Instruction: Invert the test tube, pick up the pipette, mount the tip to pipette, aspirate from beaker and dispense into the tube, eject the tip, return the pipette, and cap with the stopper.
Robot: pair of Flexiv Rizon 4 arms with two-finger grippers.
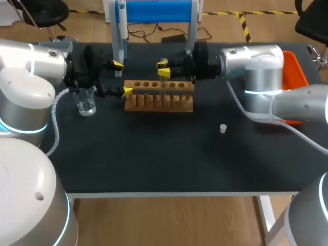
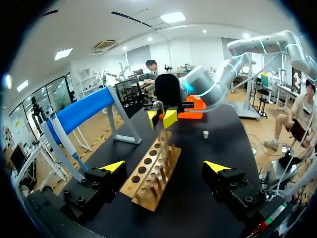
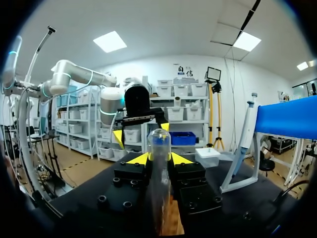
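Right now the right gripper [image 3: 159,158] is clamping the tube [image 3: 159,141] between its yellow tips, with the rounded end pointing up and the rest dropping out of sight below the fingers. In the head view the tube is hanging over the rack [image 1: 159,95], and I cannot tell whether its lower end is clear of the holes. That is where I judge the main risk is lying. If the wrist is rolling to invert the tube while the glass is sitting in a hole, the tube may be levering against the wood, cracking, or dragging the rack across the table [image 1: 154,159]. Smooth glass may also be sliding in the grip as the load is turning. The left gripper [image 2: 166,167] is standing wide open and holding nothing at the rack's near end, with the beaker [image 1: 85,102] just beside it. A careless sweep from that arm could be tipping the beaker. The pipette [image 2: 62,139] is waiting on its stand, and the stopper [image 1: 223,128] is lying loose, well apart from the rack.
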